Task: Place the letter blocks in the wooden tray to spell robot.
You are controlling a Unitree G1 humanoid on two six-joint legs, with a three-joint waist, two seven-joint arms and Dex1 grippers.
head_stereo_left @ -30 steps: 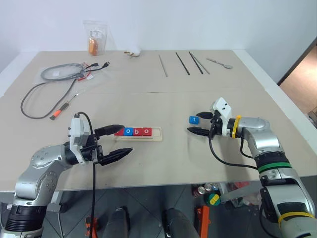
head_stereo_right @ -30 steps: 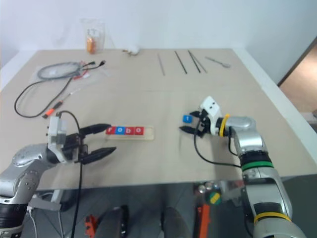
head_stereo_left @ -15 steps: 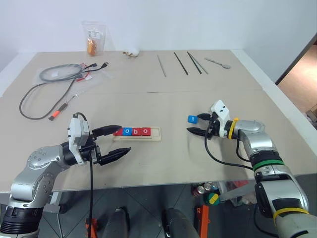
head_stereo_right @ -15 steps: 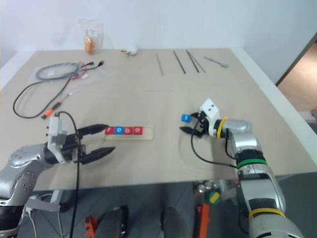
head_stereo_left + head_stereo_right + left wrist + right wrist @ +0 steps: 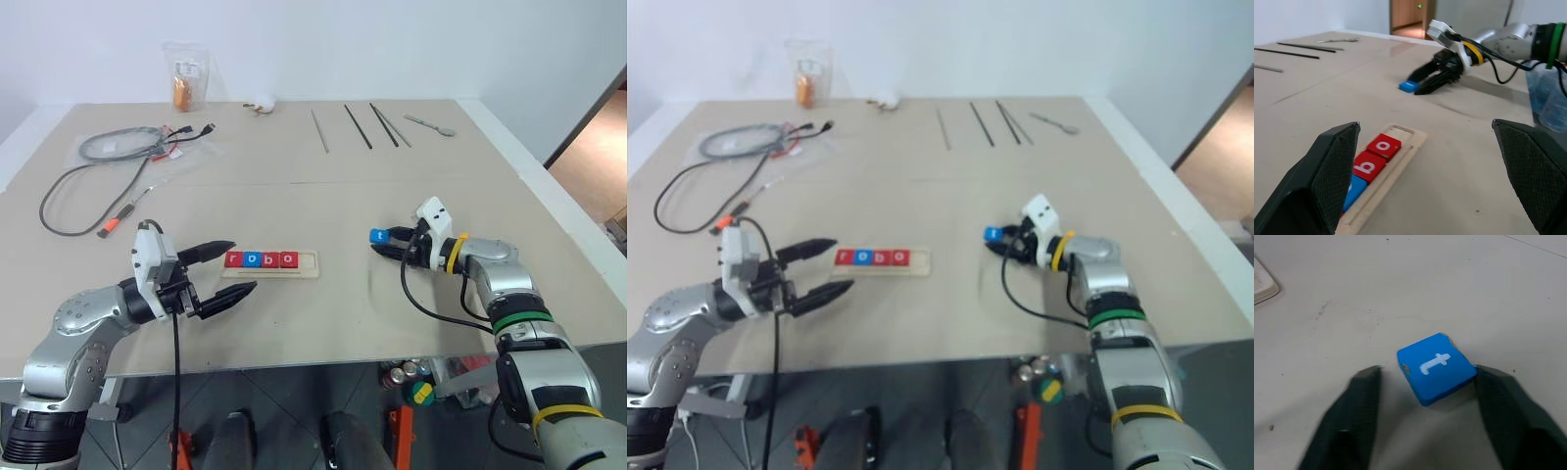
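On the far left of the beige table [image 5: 323,211] lies a loop of grey cable [image 5: 93,171] with a small orange-tipped tool [image 5: 118,220] beside it, and a clear plastic pouch with orange contents [image 5: 186,83] stands at the back edge. The left claw [image 5: 227,266] hangs above the table with its two black fingers spread wide, nothing between them. Its tips point toward the long pale-wood tray [image 5: 270,264], which lies flat just beyond them.

In the tray's groove sit four flat square letter blocks side by side: a red one [image 5: 233,258], a blue one [image 5: 252,259], a red "b" [image 5: 270,259] and a red "o" [image 5: 288,259]. The slot at the tray's right end is bare. In the left wrist view the leftmost block is cut off by the picture's edge and by a finger, and the letters on the first two blocks are hard to read.

Further back, thin dark rods [image 5: 358,125] and a metal spoon [image 5: 431,123] lie on the table.

To the right, well apart from the tray, the blue square block with a white "t" [image 5: 1436,367] lies flat on the table between the fingers of the right claw [image 5: 390,244]. The fingers stand on either side of it, one against an edge; whether the other touches cannot be made out.

Compared with a second ago, the right claw's fingers have drawn much closer together around the "t" block, while the left claw remains spread.
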